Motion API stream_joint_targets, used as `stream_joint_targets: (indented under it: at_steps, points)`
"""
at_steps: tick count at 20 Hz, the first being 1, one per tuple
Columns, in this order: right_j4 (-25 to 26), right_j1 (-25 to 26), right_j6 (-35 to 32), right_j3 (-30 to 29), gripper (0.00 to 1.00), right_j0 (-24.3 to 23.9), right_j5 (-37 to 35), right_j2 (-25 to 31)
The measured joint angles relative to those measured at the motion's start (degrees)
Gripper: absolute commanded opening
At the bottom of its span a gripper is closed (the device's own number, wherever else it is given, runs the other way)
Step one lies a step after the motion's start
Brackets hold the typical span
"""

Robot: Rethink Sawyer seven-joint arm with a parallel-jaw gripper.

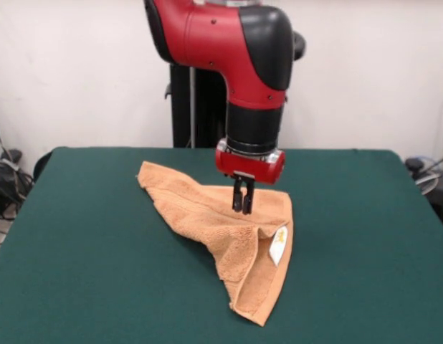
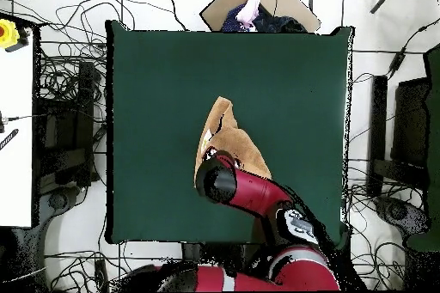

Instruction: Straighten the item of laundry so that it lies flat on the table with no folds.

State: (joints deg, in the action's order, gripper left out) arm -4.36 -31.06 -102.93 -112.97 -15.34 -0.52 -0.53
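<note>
The orange-tan towel (image 1: 207, 215) lies crumpled on the green table (image 1: 78, 236), folded into a rough triangle. One corner points to the far left and a doubled flap runs toward the front. Its white tag (image 1: 279, 245) shows on the right edge. My gripper (image 1: 243, 208) hangs straight down over the towel's middle, fingers shut, tips at or just above the cloth. I cannot tell whether they pinch any cloth. In the overhead view the towel (image 2: 225, 135) lies near the middle of the table (image 2: 155, 92). The arm covers the towel's near part and hides the gripper.
The red and black arm (image 2: 258, 195) reaches in from the table's base edge. Cables and equipment lie on the floor around the table. A cardboard box (image 2: 266, 2) and some cloth items (image 2: 251, 6) are beyond the far edge in the overhead view.
</note>
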Motion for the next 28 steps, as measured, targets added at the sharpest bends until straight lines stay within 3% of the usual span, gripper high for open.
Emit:
stream_joint_targets:
  at_steps: [18, 28]
  points:
    - [-0.7, 3.2, 0.0, 0.1, 0.0, 0.8, 0.8, 0.2]
    - [-0.6, 6.6, 0.0, 0.0, 0.0, 2.0, 7.0, 0.1]
